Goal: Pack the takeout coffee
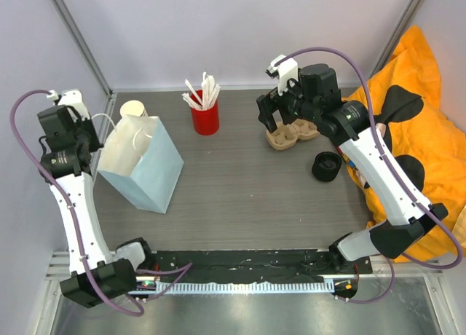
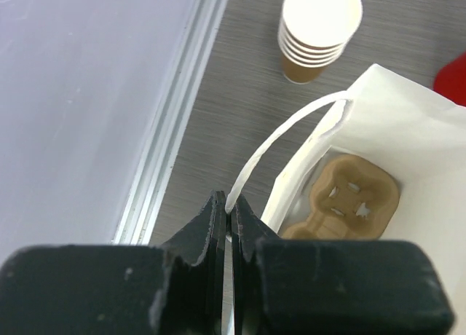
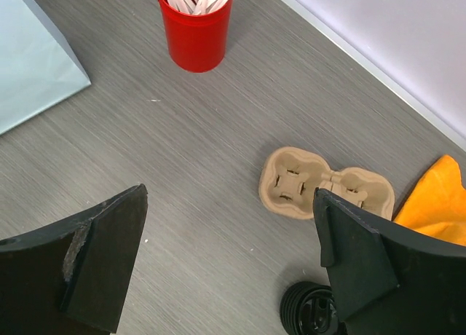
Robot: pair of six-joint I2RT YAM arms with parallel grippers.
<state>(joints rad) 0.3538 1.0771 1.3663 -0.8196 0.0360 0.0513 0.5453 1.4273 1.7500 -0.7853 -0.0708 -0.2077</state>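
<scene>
Left fingers [image 2: 205, 237]: pressed together on the white handle [image 2: 256, 156] of the pale blue paper bag [image 1: 145, 167]. The handle is drawn up and outward toward the left edge of the tabletop [image 1: 247, 182]. In the inspector's judgement this is done to drag the bag to a new place. One moulded cardboard carrier [image 2: 349, 200] lies flat on the bag's floor, wells facing up.

Right fingers [image 3: 102, 262]: spread wide apart and holding nothing. They hang above a second carrier [image 3: 291, 182], which lies flat on the tabletop. The stance suggests a descent onto that carrier, though this cannot be confirmed.

Task item: the tan paper cup [image 2: 320, 29] stands on the tabletop outside the bag, just beside its rear corner near the back wall. Neither arm touches it. Several rolled rims show one under another, so it looks like a nested stack, not a single cup. It stands upright with its long axis vertical, the white mouth facing up and the narrow base down. No lid is fitted.

Also present: a red cup of white sticks [image 3: 195, 36] and a black pile of lids [image 3: 309, 309].

Assessment: the cup is not yet packed.
</scene>
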